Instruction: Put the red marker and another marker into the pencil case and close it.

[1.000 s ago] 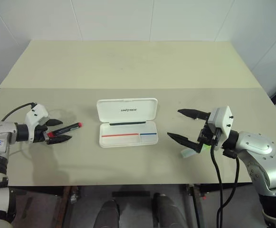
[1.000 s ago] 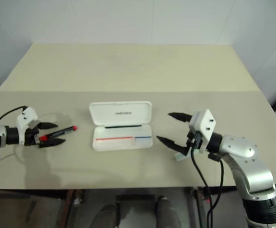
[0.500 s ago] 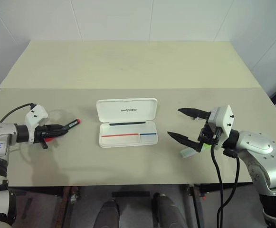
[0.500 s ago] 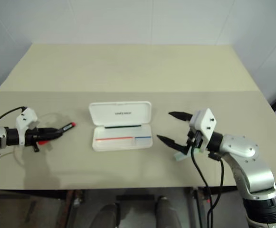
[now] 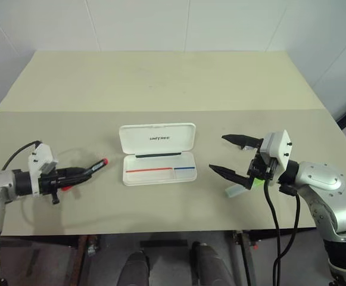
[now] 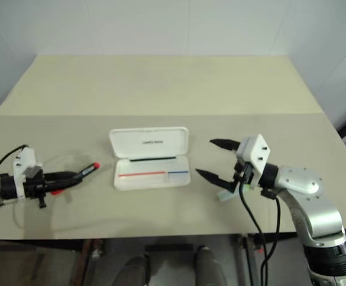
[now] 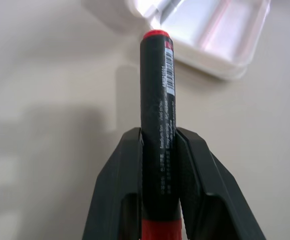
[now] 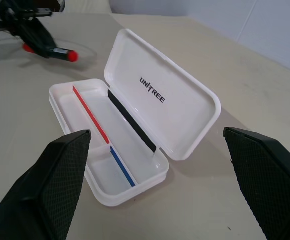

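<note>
Left gripper (image 5: pixel 71 174) clamped tight on the red marker (image 5: pixel 92 168), fingers (image 7: pixel 122 185) pinching the black barrel low down so most of its length sticks out ahead, red tip aimed at the pencil case (image 5: pixel 158 154); a grip like that leaves the free end clear to go into the tray first, by my reading. Marker looks lifted off the table (image 5: pixel 161 83), a shadow under it, well left of the case. Case sits mid-table, lid standing open at the back, tray with its red and blue lines facing up, so nothing blocks loading. Right gripper (image 5: pixel 231 156) holds level to the right of the case, jaws spread wide with nothing between them, pointing at the case; the green marker (image 5: pixel 241 189) lies on the table just beneath it, partly hidden, likely waiting its turn. Against a second ago: the left jaws were then open around the marker lying on the table, now they have shut on it and the hand has drawn back toward the robot with the marker raised; right arm and case unchanged
</note>
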### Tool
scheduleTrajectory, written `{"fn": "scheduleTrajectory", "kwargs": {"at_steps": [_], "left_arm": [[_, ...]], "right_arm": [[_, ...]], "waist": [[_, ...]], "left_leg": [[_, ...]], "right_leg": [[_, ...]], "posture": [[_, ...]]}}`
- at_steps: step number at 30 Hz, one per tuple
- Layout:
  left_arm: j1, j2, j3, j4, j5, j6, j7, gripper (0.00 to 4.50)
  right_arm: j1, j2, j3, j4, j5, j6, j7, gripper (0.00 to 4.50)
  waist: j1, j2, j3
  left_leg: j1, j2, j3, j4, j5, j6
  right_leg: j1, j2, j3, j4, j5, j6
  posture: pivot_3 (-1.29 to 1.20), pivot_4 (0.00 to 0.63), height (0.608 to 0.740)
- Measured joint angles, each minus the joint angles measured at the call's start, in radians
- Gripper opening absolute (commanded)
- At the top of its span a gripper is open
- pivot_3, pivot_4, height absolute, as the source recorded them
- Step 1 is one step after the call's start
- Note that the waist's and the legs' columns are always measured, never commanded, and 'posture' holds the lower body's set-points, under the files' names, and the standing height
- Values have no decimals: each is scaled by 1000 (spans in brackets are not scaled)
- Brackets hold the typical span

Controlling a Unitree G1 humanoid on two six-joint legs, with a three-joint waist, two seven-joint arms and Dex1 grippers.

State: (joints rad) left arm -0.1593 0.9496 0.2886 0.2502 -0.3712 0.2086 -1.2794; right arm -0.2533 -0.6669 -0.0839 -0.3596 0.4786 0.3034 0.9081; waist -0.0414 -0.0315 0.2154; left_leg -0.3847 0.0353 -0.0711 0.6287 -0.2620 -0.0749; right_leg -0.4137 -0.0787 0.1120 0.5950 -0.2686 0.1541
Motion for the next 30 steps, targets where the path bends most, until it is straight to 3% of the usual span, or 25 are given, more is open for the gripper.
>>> {"fn": "scheduleTrajectory", "kwargs": {"at_steps": [6,11,13,24,30], "left_arm": [[29,-1,24,-182,-100,107,-9,503],[-39,-41,-23,-282,-130,156,25,503],[-76,-52,-63,-285,-129,159,27,503],[-282,-182,-306,-265,-15,98,50,503],[-370,-256,-376,-171,66,18,68,503]], "right_arm": [[-2,3,1,7,-5,-2,4,4500],[-1,12,3,7,-6,-3,4,4500],[3,12,3,6,-6,-3,3,4500],[77,8,-5,-60,-9,0,-28,4500],[126,-12,-19,-86,-9,1,-31,4500]], "waist": [[11,0,0],[10,0,0],[8,0,0],[13,0,0],[10,0,0]], "left_leg": [[-1,0,0,1,0,0],[0,0,0,1,0,0],[0,0,0,1,0,0],[-1,0,0,1,0,0],[-1,-1,0,2,0,0]], "right_leg": [[1,0,0,-2,-3,-6],[1,0,0,-1,-3,-6],[1,0,0,-1,1,1],[1,0,0,-2,2,4],[1,0,1,-2,3,5]], "posture": [[0,150,740],[0,150,740],[0,150,740],[0,150,740],[0,150,740]]}}
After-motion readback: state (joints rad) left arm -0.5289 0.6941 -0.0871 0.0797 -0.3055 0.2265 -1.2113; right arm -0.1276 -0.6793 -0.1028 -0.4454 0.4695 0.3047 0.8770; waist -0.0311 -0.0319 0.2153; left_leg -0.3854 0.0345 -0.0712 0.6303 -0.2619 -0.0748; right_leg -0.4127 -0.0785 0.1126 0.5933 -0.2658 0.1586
